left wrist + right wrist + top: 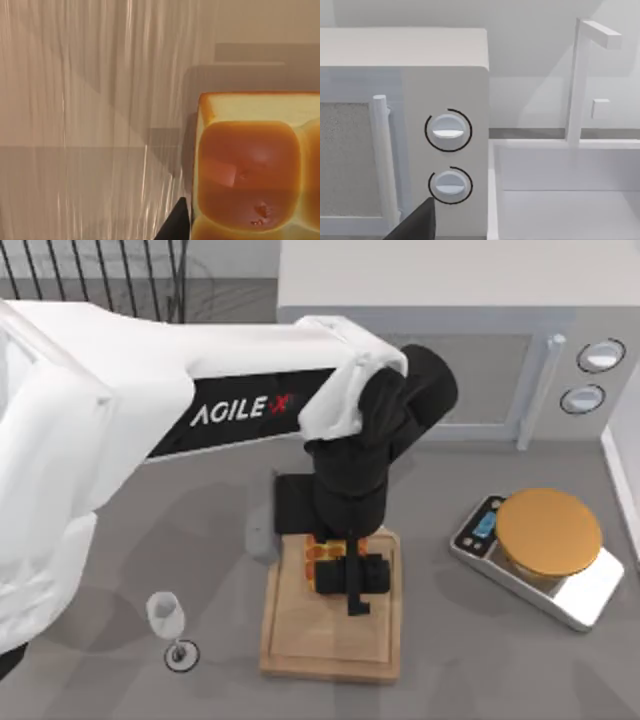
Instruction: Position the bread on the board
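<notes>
The bread (317, 559), a small glossy orange-brown loaf, is over the far part of the light wooden board (330, 640) near the table's middle. My left gripper (350, 576) reaches down from above and covers most of the loaf. In the left wrist view the bread (250, 170) is very close, with one dark fingertip (176, 226) against its side and the board's wood grain (75, 125) behind it. The loaf casts a shadow on the wood; I cannot tell whether it rests on the board or hangs just above it. My right arm is parked off to the right.
A wine glass (168, 620) stands left of the board. A silver scale with a round orange-tan disc (548, 532) sits to the right. A white microwave (480, 370) stands behind, shown with its two knobs (448, 131) beside a white sink (570, 200).
</notes>
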